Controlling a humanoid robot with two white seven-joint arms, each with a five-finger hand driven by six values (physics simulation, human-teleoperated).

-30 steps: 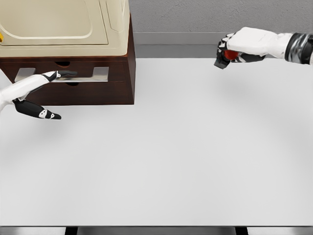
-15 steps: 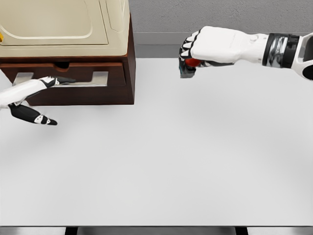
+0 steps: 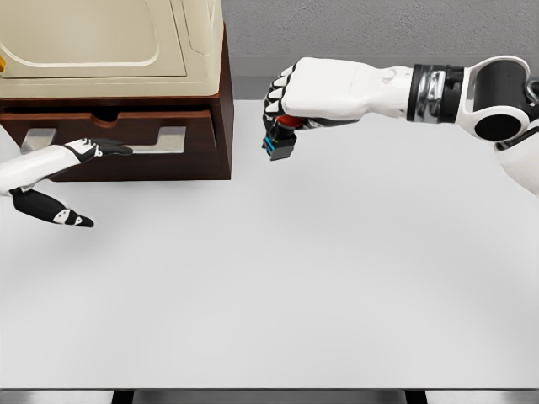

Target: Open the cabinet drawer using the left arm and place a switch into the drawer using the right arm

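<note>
One white table [image 3: 278, 286], grey wall [image 3: 379, 29]; right robot hand [image 3: 290, 97] gripping switch [image 3: 279, 144].

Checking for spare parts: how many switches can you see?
1. The switch is gripped in the right hand, in the air just right of the cabinet. Others could be hidden inside the drawer.

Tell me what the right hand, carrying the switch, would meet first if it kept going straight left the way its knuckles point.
Probably the cabinet: the right hand with the switch points at its brown right side wall, not the drawer opening at the front. Depth is unclear from this view.
</note>
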